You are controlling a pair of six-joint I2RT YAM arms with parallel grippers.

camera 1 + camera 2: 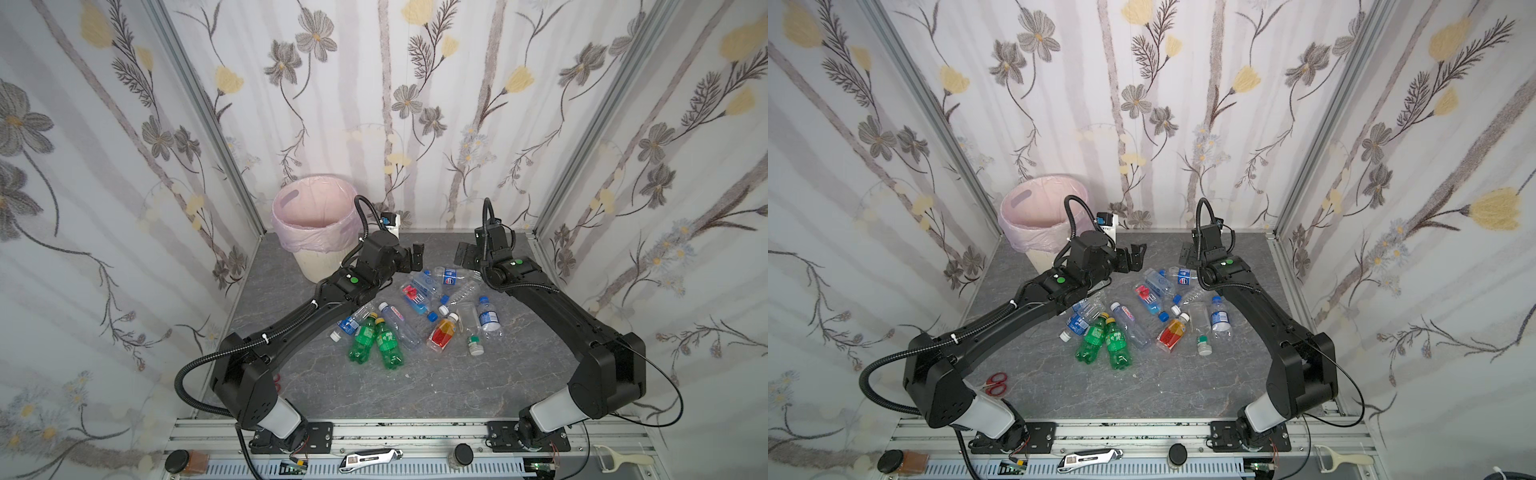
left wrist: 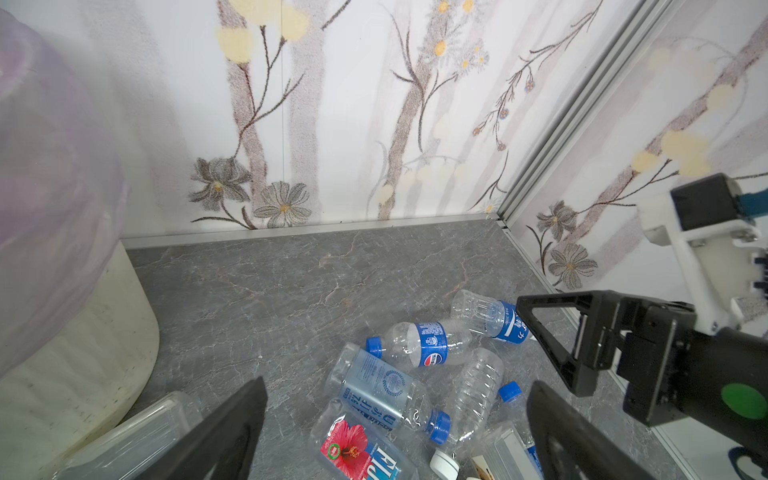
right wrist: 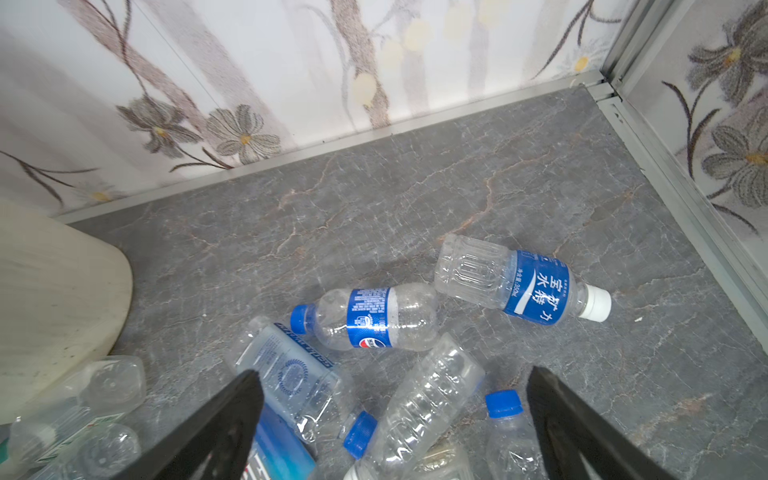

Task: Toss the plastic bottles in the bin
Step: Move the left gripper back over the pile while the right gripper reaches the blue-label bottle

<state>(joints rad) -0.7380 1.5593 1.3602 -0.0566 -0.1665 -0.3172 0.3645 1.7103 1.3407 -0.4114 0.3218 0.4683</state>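
The bin [image 1: 314, 224] [image 1: 1038, 216], cream with a pink bag liner, stands at the back left. Several plastic bottles lie scattered mid-table: two green ones [image 1: 376, 340], an orange-red one [image 1: 444, 332], and clear ones with blue labels [image 1: 451, 276]. My left gripper [image 1: 413, 257] [image 1: 1136, 255] hangs open above the far end of the pile, right of the bin. My right gripper [image 1: 464, 254] [image 1: 1187, 255] faces it, open too. Below the left gripper [image 2: 399, 388] lie a flower-labelled bottle [image 2: 357, 449] and a Pepsi bottle [image 2: 428, 343]. Under the right gripper [image 3: 395, 374] lies a ribbed clear bottle [image 3: 428, 399]. Neither holds anything.
Patterned walls close in the back and both sides. Red scissors [image 1: 995, 384] lie beside the left arm's base. On the front rail sit a utility knife [image 1: 370, 457], two dark-lidded jars [image 1: 185, 461] [image 1: 459, 455] and a peeler [image 1: 619, 459].
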